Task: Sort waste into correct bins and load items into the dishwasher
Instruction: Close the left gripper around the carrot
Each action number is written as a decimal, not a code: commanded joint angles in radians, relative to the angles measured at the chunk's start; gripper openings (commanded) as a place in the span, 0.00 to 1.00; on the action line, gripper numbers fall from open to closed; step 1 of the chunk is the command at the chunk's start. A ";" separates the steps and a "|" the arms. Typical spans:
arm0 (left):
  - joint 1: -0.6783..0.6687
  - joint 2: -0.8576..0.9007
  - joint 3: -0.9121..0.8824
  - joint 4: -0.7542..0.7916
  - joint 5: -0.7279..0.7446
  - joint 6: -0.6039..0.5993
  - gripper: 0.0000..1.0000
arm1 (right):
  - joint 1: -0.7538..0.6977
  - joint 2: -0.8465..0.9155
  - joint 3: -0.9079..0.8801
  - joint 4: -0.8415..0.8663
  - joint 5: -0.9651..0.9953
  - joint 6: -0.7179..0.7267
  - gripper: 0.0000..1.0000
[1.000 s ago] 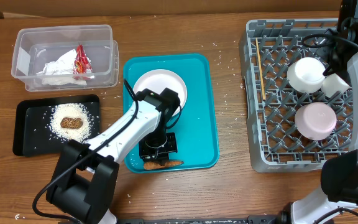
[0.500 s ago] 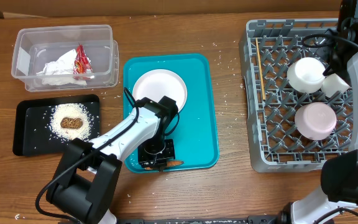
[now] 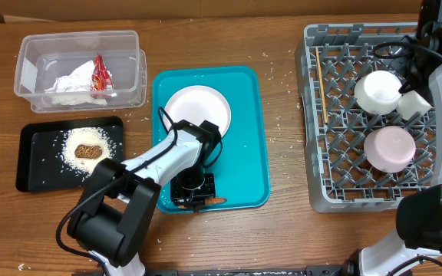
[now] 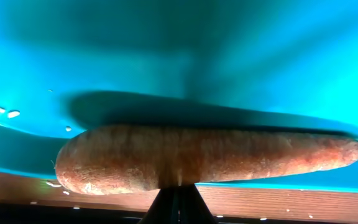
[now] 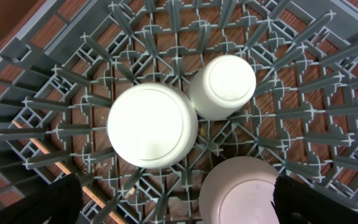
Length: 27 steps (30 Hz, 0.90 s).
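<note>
The orange carrot lies along the front rim of the teal tray; only its tip shows in the overhead view. My left gripper is down on it. In the left wrist view its fingers are shut together with their tips against the carrot's near side. The white plate sits on the teal tray. My right gripper is open and empty above the grey rack. The rack holds two bowls, the cup and chopsticks.
The clear tub at the back left holds napkins and the red-and-white wrapper. The black tray holds rice and the brown piece. Rice grains are scattered on the wooden table.
My left gripper has moved toward the tray's front edge and down onto the carrot, which is now mostly hidden in the overhead view. The right arm has not moved.
</note>
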 commanded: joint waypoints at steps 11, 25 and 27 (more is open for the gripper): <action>0.013 0.038 0.010 0.019 -0.063 0.034 0.04 | -0.002 -0.018 0.007 0.006 0.008 0.004 1.00; 0.031 0.038 0.021 0.016 -0.108 0.034 0.04 | -0.002 -0.018 0.007 0.006 0.008 0.004 1.00; 0.047 0.038 0.021 0.022 -0.109 0.034 0.04 | -0.002 -0.018 0.007 0.006 0.008 0.004 1.00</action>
